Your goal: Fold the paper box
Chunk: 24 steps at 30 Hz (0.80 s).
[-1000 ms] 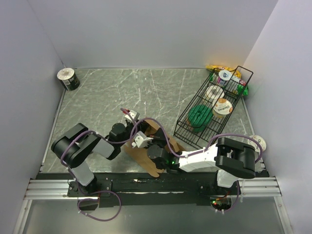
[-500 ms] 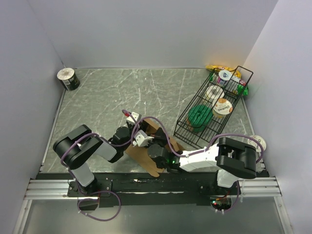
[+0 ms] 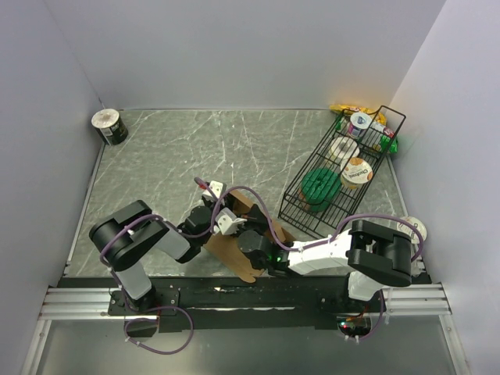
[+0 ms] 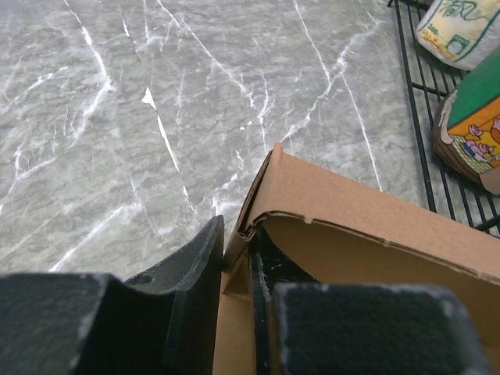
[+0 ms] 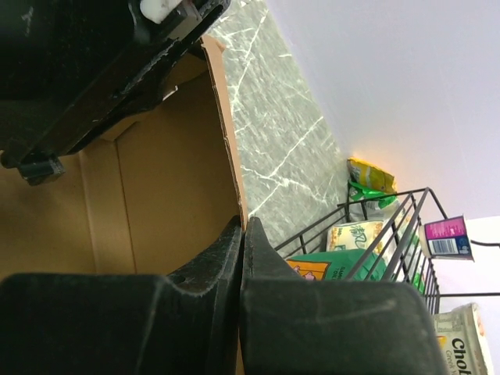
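Cardboard tearing is my main worry right now. The brown paper box [image 3: 234, 251], plain die-cut card and half stood up, sits at the near edge of the grey marbled table [image 3: 172, 156]. It's right between my two arms and apart from the black wire basket [image 3: 307, 222] off to the right.

My right gripper [image 5: 242, 228] is clamped together on the thin top edge of one upright wall. You can see the edge run straight into the seam between the pads. My left gripper [image 4: 238, 269] straddles a wall at a corner, with one black finger [image 4: 195, 289] outside touching the card and the other inside. The gap is narrow, but I honestly can't tell if it's biting or just sitting around the wall.

What could go wrong, imo:
- **Crease or rip:** both pincers are on the same flimsy piece, close together. If one arm swings a panel while the other holds hard, the card creases off its score line or rips at that corner, which looks a bit ragged.
- **Wall slipping out:** if the left grip turns out loose, the wall slips out mid-fold and flops flat.
- **Right hold popping free:** it's only on the very edge, so a sideways tug could free it and skid the whole box toward the basket.
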Available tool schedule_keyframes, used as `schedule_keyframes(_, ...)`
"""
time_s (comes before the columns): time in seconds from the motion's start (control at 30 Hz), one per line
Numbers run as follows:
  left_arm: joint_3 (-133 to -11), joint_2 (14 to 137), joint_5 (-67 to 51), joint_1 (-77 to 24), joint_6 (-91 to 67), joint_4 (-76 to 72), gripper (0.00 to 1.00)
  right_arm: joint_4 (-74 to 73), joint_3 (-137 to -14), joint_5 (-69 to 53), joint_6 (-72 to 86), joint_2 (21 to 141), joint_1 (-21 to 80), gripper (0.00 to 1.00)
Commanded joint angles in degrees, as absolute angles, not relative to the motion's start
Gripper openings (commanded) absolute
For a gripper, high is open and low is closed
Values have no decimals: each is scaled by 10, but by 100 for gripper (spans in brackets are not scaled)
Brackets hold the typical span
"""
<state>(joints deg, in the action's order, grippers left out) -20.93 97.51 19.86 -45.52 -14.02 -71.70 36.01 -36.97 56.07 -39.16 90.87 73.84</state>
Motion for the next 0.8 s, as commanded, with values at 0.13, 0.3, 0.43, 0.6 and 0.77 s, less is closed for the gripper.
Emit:
schedule_keyframes(0.13,-248,1007,395,-475,-58,-756,1,313,-348,495,-316,915,735,0)
schedule_keyframes(0.3,-243,1012,406,-483,-42,-775,1,316,-346,496,-315,917,734,0)
schedule_keyframes(0.43,-243,1033,410,-492,-6,-820,1,315,-349,493,-311,915,733,0)
schedule_keyframes(0.6,-225,1004,357,-492,-49,-801,25,310,-350,492,-307,917,730,0)
schedule_keyframes(0.77,-202,951,328,-492,-94,-746,66,309,-351,493,-303,919,731,0)
